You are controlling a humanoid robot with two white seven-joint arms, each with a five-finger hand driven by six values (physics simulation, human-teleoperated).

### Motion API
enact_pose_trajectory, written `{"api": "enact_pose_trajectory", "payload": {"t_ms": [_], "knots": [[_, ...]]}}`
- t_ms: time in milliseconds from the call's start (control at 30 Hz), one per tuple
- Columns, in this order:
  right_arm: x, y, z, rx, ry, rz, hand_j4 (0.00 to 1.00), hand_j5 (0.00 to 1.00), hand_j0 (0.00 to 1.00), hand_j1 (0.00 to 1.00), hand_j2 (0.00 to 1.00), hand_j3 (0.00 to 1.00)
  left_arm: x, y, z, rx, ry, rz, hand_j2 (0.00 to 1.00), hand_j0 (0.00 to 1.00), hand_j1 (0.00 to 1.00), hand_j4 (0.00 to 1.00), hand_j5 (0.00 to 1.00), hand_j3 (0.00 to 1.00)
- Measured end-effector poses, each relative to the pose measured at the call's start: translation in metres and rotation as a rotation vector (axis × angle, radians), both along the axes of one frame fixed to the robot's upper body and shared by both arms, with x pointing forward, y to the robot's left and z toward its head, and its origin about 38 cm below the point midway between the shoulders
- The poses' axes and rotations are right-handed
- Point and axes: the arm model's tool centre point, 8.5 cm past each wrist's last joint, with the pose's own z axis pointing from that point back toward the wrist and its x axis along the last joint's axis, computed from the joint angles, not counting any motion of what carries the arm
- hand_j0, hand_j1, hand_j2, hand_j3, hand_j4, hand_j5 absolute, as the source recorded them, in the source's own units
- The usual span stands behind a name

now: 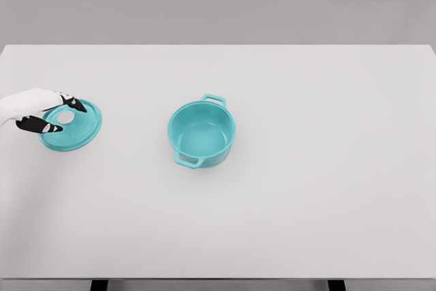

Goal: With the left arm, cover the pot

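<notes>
The left hand (42, 115), fingers closing around the white knob of the round turquoise lid (71, 126) lying on the white surface (306, 168), secures it for transfer onto the open turquoise two-handled pot (201, 133) well apart.

The lid (71, 126) is lying directly under the left hand (42, 112). The pot (201, 133) is sitting well to that hand's right.
</notes>
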Motion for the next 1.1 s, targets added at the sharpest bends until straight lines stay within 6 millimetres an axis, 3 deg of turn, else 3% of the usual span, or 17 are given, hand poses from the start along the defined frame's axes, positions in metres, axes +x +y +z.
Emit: {"api": "enact_pose_trajectory", "payload": {"t_ms": [300, 1100], "knots": [[0.0001, 0.0000, 0.0000, 0.000, 0.000, 0.000, 1.00, 1.00, 1.00, 1.00, 1.00, 1.00, -0.0005, 0.0020, -0.0039, -0.001, 0.011, 0.008, 0.70, 0.70, 0.70, 0.70, 0.70, 0.70], [0.0001, 0.0000, 0.0000, 0.000, 0.000, 0.000, 1.00, 1.00, 1.00, 1.00, 1.00, 1.00, -0.0006, 0.0021, -0.0045, -0.001, 0.013, 0.008, 0.52, 0.52, 0.52, 0.52, 0.52, 0.52]]}}
